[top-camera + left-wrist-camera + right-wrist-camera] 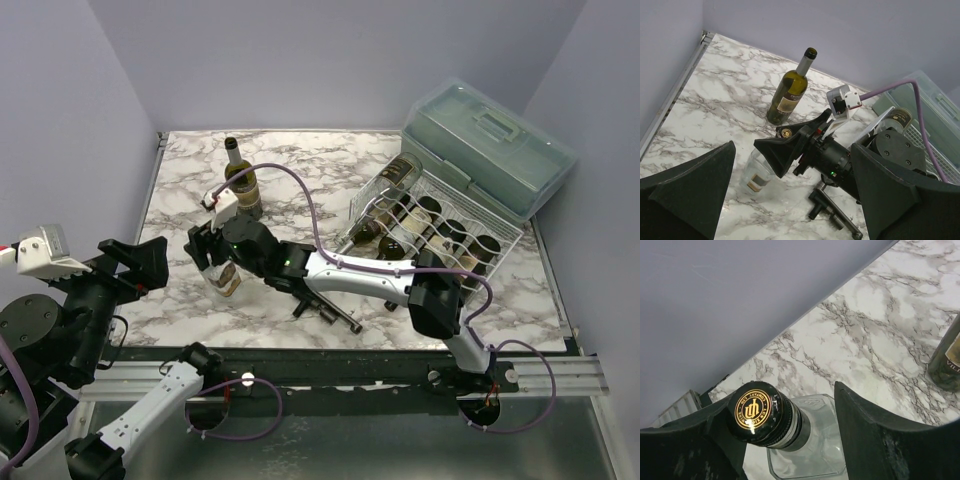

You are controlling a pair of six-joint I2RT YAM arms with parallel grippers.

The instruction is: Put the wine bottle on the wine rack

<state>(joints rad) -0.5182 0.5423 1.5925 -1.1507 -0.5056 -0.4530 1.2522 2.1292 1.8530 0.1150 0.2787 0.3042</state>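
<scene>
A clear glass bottle [226, 277] with a black gold-printed cap [756, 412] stands on the marble table. My right gripper [212, 250] is open, with its fingers on either side of the bottle's neck [805, 427]. The left finger is at the cap and the right finger [875, 435] stands apart. A dark green wine bottle [241, 180] stands upright behind it and also shows in the left wrist view [789, 96]. The silver wire wine rack [505, 240] at the right holds several bottles. My left gripper [150, 265] is wide open and empty, to the left of the clear bottle [756, 176].
A translucent grey-green lidded plastic box [490, 145] sits behind the rack. A black metal tool [330, 310] lies on the table under the right arm and shows in the left wrist view [832, 212]. Walls close in the table at the back and sides.
</scene>
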